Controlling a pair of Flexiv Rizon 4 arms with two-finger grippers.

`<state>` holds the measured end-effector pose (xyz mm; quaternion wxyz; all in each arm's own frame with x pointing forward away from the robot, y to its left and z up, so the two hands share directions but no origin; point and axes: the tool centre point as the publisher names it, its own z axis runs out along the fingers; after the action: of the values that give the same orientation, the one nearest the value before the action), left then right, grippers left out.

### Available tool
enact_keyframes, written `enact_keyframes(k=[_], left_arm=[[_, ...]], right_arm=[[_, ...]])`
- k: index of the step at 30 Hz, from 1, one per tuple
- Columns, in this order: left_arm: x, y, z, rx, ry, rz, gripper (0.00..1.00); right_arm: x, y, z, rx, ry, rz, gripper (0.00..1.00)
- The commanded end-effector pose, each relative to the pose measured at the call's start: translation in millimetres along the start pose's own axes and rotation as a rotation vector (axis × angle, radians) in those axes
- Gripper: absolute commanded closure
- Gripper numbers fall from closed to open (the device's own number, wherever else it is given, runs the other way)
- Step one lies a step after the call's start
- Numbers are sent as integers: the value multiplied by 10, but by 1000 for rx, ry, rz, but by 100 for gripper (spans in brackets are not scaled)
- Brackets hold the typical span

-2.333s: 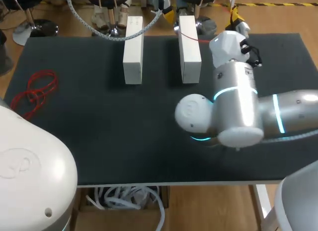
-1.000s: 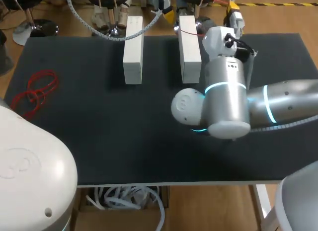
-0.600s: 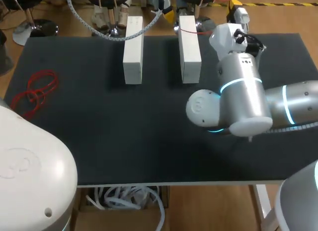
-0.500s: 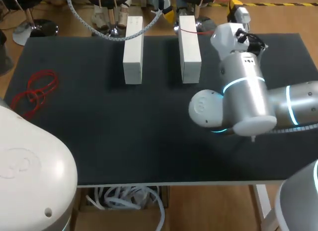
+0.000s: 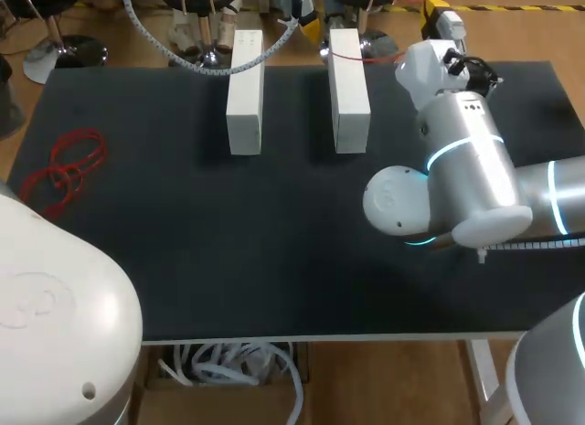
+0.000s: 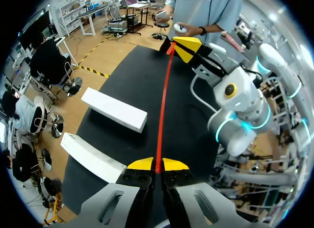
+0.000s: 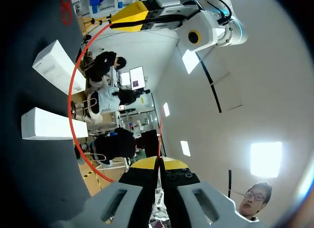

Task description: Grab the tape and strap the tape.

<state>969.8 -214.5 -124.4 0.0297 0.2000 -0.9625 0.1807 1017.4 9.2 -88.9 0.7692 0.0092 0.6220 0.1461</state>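
Observation:
A thin red tape [image 6: 162,105] is stretched between my two grippers. My left gripper [image 6: 157,165] is shut on one end of it. My right gripper [image 7: 158,163] is shut on the other end, and from there the tape [image 7: 73,90] curves away to the left gripper [image 7: 128,14]. In the head view the tape [image 5: 366,58] runs across the far end of the right white block [image 5: 348,89] toward my right gripper [image 5: 442,19] at the table's far edge. The left white block [image 5: 244,91] stands beside it. My left gripper [image 5: 308,25] shows only partly, beyond the blocks.
A loose heap of red tape [image 5: 64,169] lies near the left edge of the black table [image 5: 228,242]. My right arm's elbow [image 5: 457,187] hangs over the right half of the table.
My right arm has swung to the right and its gripper has shifted a little right along the far edge, drawing the tape flatter over the right block. The blocks have not moved.

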Motion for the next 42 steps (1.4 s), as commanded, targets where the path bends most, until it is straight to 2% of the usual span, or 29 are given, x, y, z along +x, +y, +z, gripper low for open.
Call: enact_keyframes(k=[1,8,13,20,22,26,42], left_arm=[[4,-5,-6,-3,-1,-2,100],[4,-5,-6,-3,-1,-2,100],[4,-5,-6,-3,-1,-2,100],[4,-5,-6,-3,-1,-2,100],[4,-5,-6,-3,-1,-2,100],[4,-5,-6,-3,-1,-2,100],[4,-5,-6,-3,-1,-2,100]], right_arm=[[-58,-25,-5,-8,34,-1,100],[-53,-12,-24,-27,44,-21,100],[-48,23,-112,-83,69,-144,100],[-86,76,-155,-121,106,-271,100],[-84,131,-149,-123,126,-347,100],[-96,220,-159,-134,147,-399,100],[-7,739,-216,-72,189,-440,100]])
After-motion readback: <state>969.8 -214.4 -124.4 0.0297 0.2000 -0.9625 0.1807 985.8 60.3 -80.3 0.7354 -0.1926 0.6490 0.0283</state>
